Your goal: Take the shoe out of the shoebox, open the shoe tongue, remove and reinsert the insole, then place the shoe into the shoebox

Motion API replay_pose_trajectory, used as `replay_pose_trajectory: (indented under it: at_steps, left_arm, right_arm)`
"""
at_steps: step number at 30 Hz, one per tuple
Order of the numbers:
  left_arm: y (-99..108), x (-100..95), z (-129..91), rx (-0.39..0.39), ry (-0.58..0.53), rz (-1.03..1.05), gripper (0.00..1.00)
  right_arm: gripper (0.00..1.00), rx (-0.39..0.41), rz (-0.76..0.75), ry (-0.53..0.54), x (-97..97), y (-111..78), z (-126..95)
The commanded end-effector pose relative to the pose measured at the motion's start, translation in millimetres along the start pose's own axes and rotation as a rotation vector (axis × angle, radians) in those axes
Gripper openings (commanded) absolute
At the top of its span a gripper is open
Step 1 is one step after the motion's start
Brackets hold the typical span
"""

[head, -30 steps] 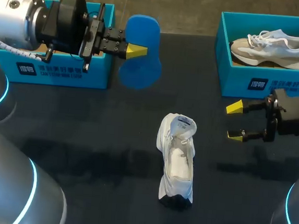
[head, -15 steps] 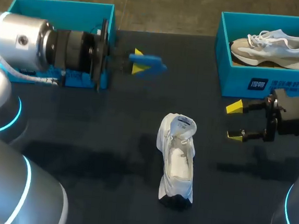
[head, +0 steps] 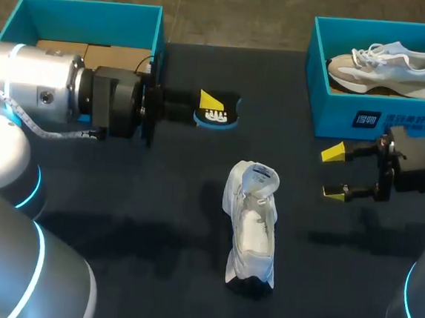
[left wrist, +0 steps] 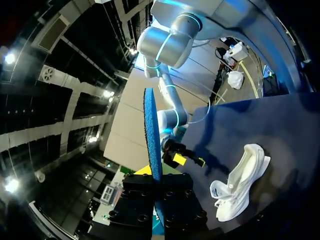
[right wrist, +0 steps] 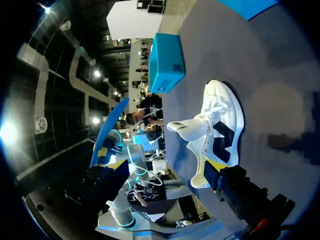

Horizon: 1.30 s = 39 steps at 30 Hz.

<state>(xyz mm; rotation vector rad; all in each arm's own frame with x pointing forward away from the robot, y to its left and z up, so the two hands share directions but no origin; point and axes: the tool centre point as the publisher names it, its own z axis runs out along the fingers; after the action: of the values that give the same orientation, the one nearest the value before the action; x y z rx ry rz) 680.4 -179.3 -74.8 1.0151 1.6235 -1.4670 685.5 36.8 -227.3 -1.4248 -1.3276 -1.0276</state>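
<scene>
Two things matter while our left gripper (head: 207,103), clamped on the blue insole (head: 218,115) apparently near its middle, hangs near the white shoe (head: 251,226) between our arms: slide it in toe-first, and let our wide, empty right gripper (head: 335,172) steady the tongue (head: 259,176).

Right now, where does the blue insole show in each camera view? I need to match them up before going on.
Head view: the insole is above centre, pinched in the left tool, beyond the white shoe.
Left wrist view: seen edge-on, standing up from between that tool's own fingers.
Right wrist view: held aloft beyond the shoe's tongue.
Shared landmark: the white shoe.
</scene>
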Motion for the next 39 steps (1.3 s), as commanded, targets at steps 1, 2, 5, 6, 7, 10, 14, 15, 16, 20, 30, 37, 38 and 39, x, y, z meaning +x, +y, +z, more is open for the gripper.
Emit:
replay_pose_trajectory:
  at_steps: [1, 2, 5, 6, 7, 10, 14, 15, 16, 20, 30, 37, 38, 39]
  left_arm:
    - [-2.2, 1.3, -1.3, -0.004, -0.001, 0.001, 0.0]
    - [-2.2, 1.3, -1.3, -0.004, -0.001, 0.001, 0.0]
    - [-1.4, 7.8, 4.3, -0.054, 0.019, 0.055, 0.0]
    - [0.2, 13.8, 8.1, -0.058, 0.008, 0.089, 0.0]
    - [1.4, 20.5, 10.9, -0.046, 0.004, 0.097, 0.0]
    - [3.3, 38.9, 16.3, -0.047, -0.005, 0.192, 0.0]
    - [1.3, 53.7, 14.6, 0.021, -0.083, 0.279, 0.0]
    - [2.7, 55.6, 13.1, 0.032, -0.098, 0.302, 0.0]
    - [2.5, 58.7, 12.2, 0.038, -0.11, 0.328, 0.0]
    - [1.9, 65.3, 10.4, 0.064, -0.146, 0.37, 0.0]
    - [0.9, 72.1, 18.3, 0.005, -0.124, 0.492, 0.0]
    - [0.9, 72.1, 18.3, 0.005, -0.124, 0.492, 0.0]
    - [0.9, 72.1, 18.3, 0.005, -0.124, 0.492, 0.0]
    - [0.9, 72.1, 18.3, 0.005, -0.124, 0.492, 0.0]
  right_arm:
    - [1.0, -0.003, 0.0, -0.001, 0.3, -0.4, 1.2]
    - [1.0, -0.003, 0.0, -0.001, 0.3, -0.4, 1.2]
    - [1.0, -0.003, 0.0, -0.001, 0.3, -0.4, 1.2]
    - [1.0, -0.003, 0.0, -0.001, 0.3, -0.4, 1.2]
    - [1.0, -0.003, 0.0, -0.001, 0.3, -0.4, 1.2]
    - [1.0, -0.003, 0.0, -0.001, 0.3, -0.4, 1.2]
    - [1.0, -0.003, 0.0, -0.001, 0.3, -0.4, 1.2]
    - [1.0, -0.003, 0.0, -0.001, 0.3, -0.4, 1.2]
    - [1.0, -0.003, 0.0, -0.001, 0.3, -0.4, 1.2]
    - [1.0, -0.003, 0.0, -0.001, 0.3, -0.4, 1.2]
    - [1.0, -0.003, 0.0, -0.001, 0.3, -0.4, 1.2]
    - [1.0, -0.003, 0.0, -0.001, 0.3, -0.4, 1.2]
    - [1.0, -0.003, 0.0, -0.001, 0.3, -0.4, 1.2]
    - [1.0, -0.003, 0.0, -0.001, 0.3, -0.4, 1.2]
